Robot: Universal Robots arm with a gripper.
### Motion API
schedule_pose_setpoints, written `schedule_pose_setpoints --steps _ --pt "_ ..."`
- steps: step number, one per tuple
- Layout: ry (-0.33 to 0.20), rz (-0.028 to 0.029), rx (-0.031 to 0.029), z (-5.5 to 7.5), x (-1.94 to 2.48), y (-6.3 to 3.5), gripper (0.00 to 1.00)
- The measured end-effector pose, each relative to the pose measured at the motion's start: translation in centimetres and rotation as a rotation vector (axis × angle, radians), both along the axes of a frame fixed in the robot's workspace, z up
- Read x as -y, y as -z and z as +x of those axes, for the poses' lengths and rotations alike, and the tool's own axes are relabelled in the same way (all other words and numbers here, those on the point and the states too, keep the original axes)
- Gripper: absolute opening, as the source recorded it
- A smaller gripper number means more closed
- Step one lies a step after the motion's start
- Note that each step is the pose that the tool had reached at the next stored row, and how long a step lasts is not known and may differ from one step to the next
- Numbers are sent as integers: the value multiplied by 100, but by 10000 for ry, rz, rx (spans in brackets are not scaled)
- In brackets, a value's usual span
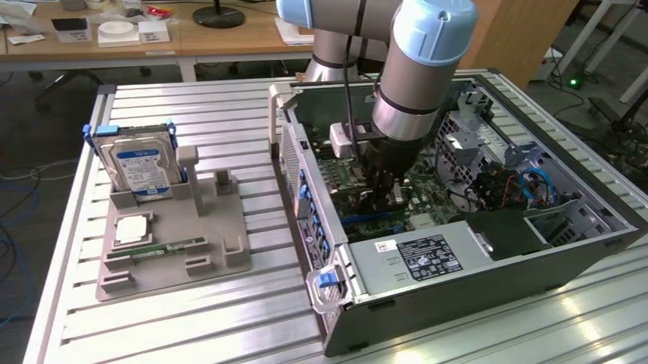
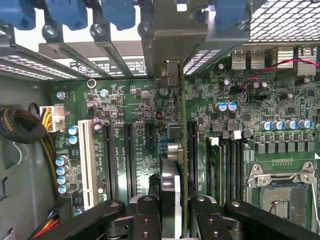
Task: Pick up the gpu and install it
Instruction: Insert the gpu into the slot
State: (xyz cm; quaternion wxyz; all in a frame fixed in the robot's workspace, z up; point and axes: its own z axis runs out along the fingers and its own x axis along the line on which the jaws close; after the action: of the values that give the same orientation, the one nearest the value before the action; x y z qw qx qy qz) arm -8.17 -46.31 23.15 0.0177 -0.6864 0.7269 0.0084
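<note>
The gpu (image 2: 170, 181) is seen edge-on in the wrist view: a thin green board with a dark cooler on one face. Its silver end bracket (image 2: 167, 40) reaches the case's rear slot openings. My gripper (image 2: 172, 207) is shut on the card, one black finger (image 2: 146, 216) on each side. The card stands upright just over the motherboard (image 2: 135, 100), along the long expansion slots (image 2: 128, 150). I cannot tell whether it touches a slot. In the exterior view my gripper (image 1: 390, 189) is deep inside the open computer case (image 1: 303, 163), and the arm hides most of the card.
A grey fixture (image 1: 218, 227) on the exterior view's left holds a silver hard drive (image 1: 142, 171), a narrow green memory stick (image 1: 167, 246) and a square chip (image 1: 132, 227). Inside the case are the power supply (image 1: 426, 258), cables (image 1: 526, 186), memory modules (image 2: 215, 165) and the CPU socket (image 2: 285, 187).
</note>
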Motion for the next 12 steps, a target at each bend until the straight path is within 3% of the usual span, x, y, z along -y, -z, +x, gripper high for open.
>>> schedule_pose_setpoints --steps 12 --pt "15 2 -25 -1 -4 6 28"
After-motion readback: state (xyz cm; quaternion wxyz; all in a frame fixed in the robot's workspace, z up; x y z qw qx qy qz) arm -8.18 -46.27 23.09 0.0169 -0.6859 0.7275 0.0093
